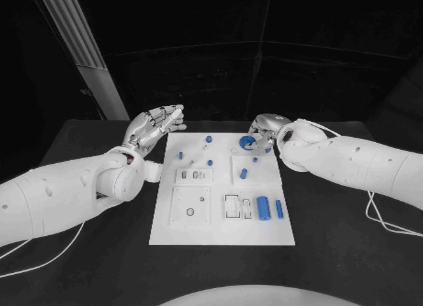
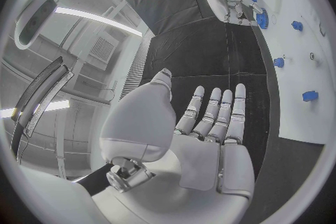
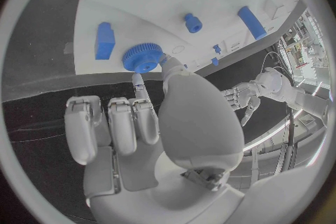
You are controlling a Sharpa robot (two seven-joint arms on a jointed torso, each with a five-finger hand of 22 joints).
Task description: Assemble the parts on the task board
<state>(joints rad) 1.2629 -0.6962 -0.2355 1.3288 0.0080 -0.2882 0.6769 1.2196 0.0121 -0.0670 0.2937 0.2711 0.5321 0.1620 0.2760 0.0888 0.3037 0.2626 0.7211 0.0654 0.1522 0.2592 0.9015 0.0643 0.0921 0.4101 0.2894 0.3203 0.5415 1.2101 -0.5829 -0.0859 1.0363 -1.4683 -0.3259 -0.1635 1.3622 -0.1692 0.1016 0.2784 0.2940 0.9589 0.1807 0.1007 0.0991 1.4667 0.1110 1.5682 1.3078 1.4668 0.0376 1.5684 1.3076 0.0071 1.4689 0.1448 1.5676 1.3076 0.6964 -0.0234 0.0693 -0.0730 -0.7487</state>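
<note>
The white board [image 1: 221, 220] lies in the middle of the black table [image 1: 340, 255]. The left hand [image 1: 155, 125] hovers over the table just off the board's far left corner, fingers straight and apart, holding nothing. The right hand [image 1: 265, 127] sits at the board's far right corner, where its thumb and one finger pinch a blue gear [image 1: 247, 141] resting on the board; its other fingers are curled in. More blue parts are scattered on the board: a large cylinder [image 1: 263, 207] and a slimmer bar [image 1: 278, 208] side by side near the right edge, and a small peg [image 1: 209, 138] at the far end, left of the gear.
</note>
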